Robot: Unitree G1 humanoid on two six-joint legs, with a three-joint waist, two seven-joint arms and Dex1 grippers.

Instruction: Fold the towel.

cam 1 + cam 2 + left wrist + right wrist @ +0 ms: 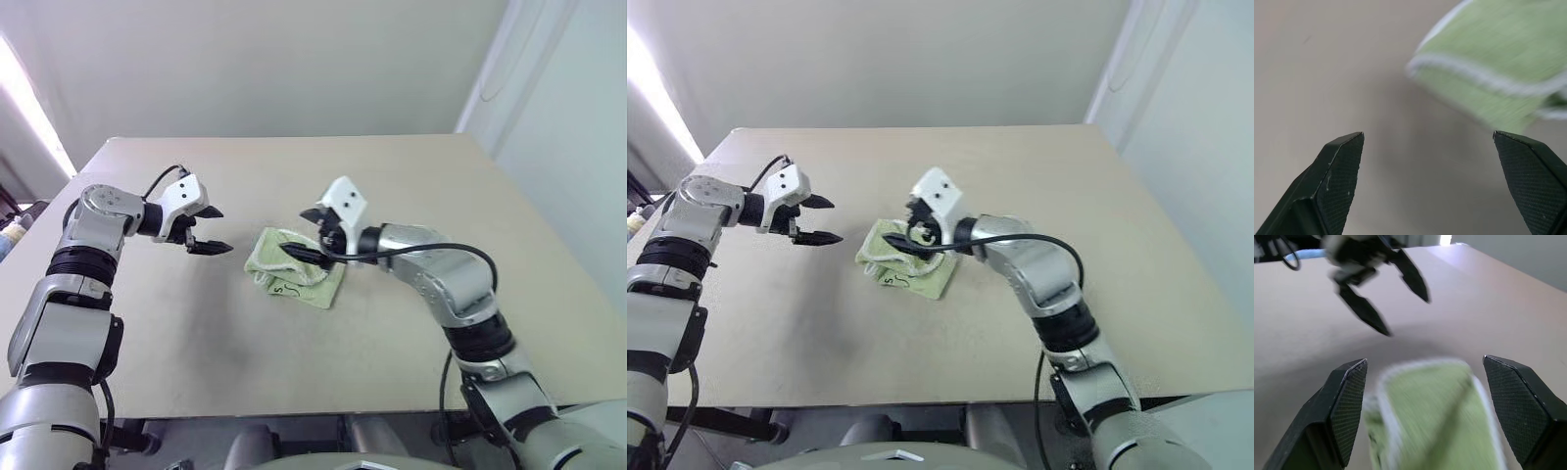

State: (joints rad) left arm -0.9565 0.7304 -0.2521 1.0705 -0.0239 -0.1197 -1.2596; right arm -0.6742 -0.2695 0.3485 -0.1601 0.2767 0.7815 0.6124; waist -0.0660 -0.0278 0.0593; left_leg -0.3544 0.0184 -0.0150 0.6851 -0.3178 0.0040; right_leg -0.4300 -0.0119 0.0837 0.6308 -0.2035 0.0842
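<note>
Light-green towel (294,269), folded, mid-table

A beige table (411,333) with a plain, matte top is filling the middle of the scene, its near edge running across the bottom and its far corners narrowing toward a pale wall. One thing is lying directly on it: a small light-green towel (294,269), folded into a thick, slightly rumpled bundle with whitish stitched edging showing along its layers and a small dark mark on the near part. The towel is sitting just below the right gripper (306,235), whose lower finger is crossing over it, and a short way to the right of the left gripper (208,230), which is hanging above bare tabletop.
</note>
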